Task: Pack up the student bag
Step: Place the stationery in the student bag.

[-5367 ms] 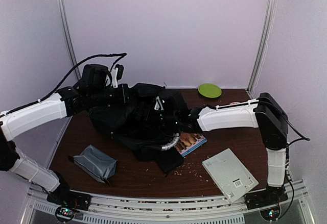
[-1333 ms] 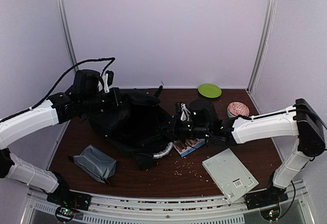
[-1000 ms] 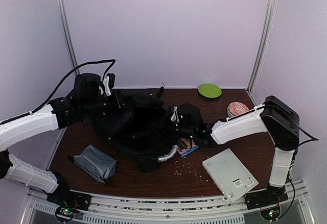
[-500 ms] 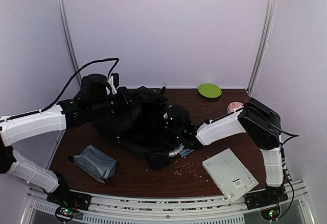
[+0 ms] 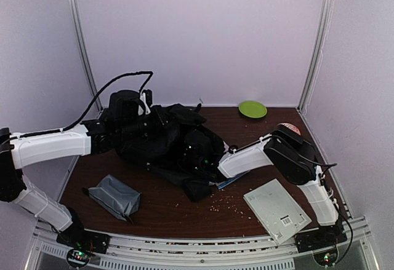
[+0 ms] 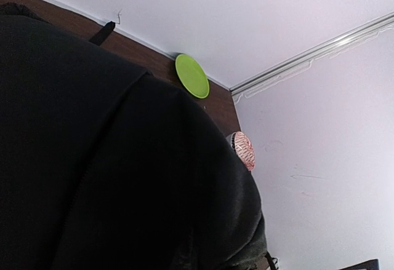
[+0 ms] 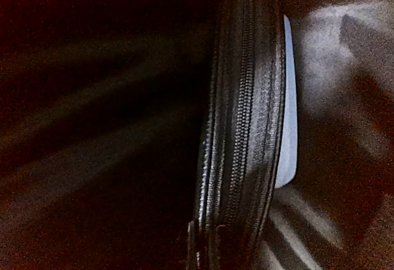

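The student bag (image 5: 166, 147) is a large black fabric heap at the table's middle. In the left wrist view its dark cloth (image 6: 111, 171) fills about half the picture and hides the jaws. My left gripper (image 5: 154, 119) sits at the bag's raised upper left edge, shut on the fabric. My right forearm (image 5: 246, 156) reaches from the right into the bag, so the top view does not show its gripper. In the right wrist view my right gripper (image 7: 209, 245) is shut on a black zipped edge (image 7: 243, 128), with a pale blue-white sliver (image 7: 288, 110) behind it.
A grey zip pouch (image 5: 114, 196) lies front left. A white flat booklet (image 5: 277, 210) lies front right, with crumbs (image 5: 221, 205) beside it. A book corner (image 5: 229, 181) pokes out under the bag. A green plate (image 5: 252, 108) and a red-patterned bowl (image 5: 289, 128) stand at the back right.
My right arm has pushed left, deeper into the bag. The left gripper has carried the bag's top edge to the right. The bag now covers most of the book.
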